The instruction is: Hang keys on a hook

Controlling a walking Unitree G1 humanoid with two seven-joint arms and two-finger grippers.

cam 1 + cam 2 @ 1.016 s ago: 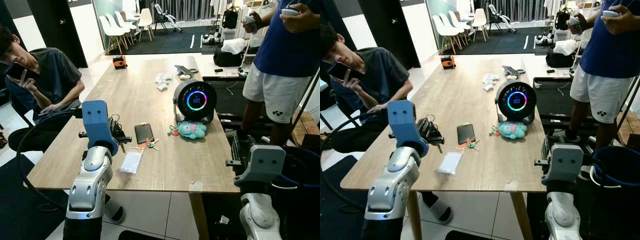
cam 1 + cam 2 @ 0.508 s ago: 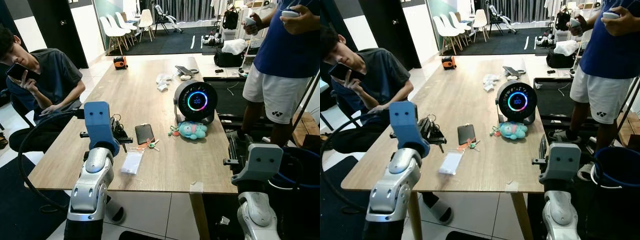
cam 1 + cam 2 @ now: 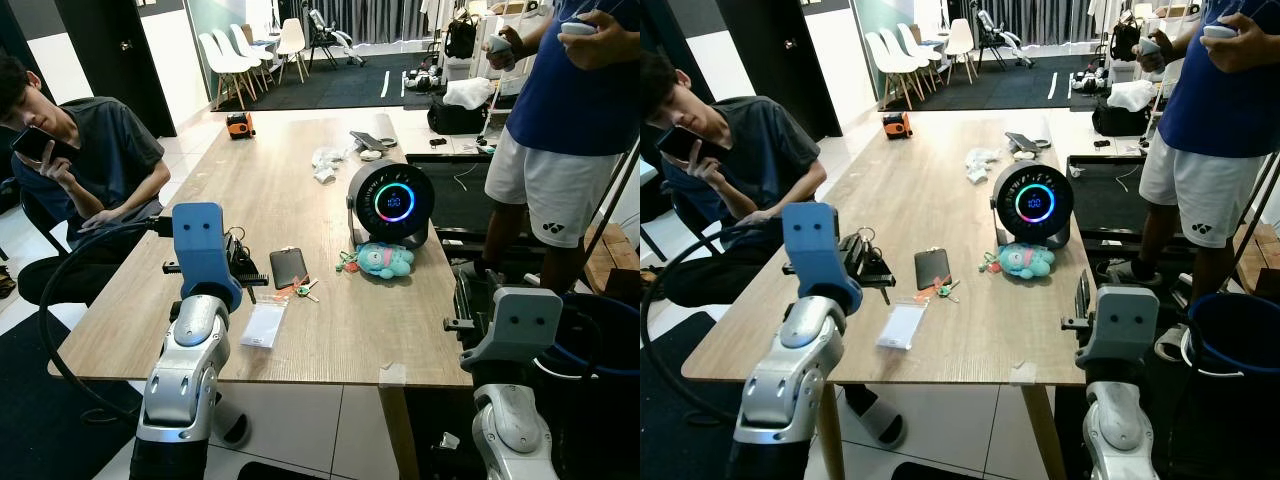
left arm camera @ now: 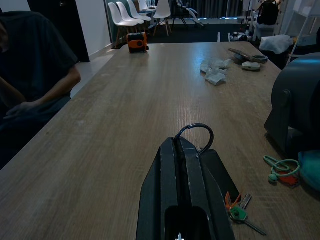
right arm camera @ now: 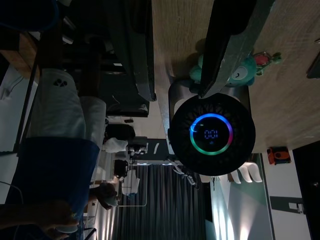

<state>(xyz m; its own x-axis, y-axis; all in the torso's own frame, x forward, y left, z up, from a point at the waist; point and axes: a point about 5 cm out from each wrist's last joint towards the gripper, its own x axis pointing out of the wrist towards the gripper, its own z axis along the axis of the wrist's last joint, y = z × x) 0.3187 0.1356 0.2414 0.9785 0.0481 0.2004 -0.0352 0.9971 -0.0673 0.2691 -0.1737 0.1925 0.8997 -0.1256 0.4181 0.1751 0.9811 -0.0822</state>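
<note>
Two silver arms are reaching forward over a long wooden counter [image 3: 300,190]. The left gripper [image 4: 181,150] is hovering above the counter just beside a dark phone [image 3: 288,267], its fingers [image 4: 192,172] closed on a small metal ring [image 4: 196,136], which is showing just past their tips. The keys [image 3: 304,290], with green and orange heads, are lying flat on the counter by the near corner of the phone, apart from the left gripper. A clear plastic sleeve [image 3: 263,323] is lying nearer the counter's front edge. The right gripper [image 5: 177,70] is hanging off the counter's right edge, its fingers [image 5: 137,50] spread apart and empty. A round black fan with a glowing coloured ring [image 3: 391,202] is standing past the keys, with a teal plush toy [image 3: 384,260] lying at its foot. A seated person [image 3: 85,165] is holding a phone to the head at the counter's left side, and a person in white shorts [image 3: 560,140] is standing at the right.
</note>
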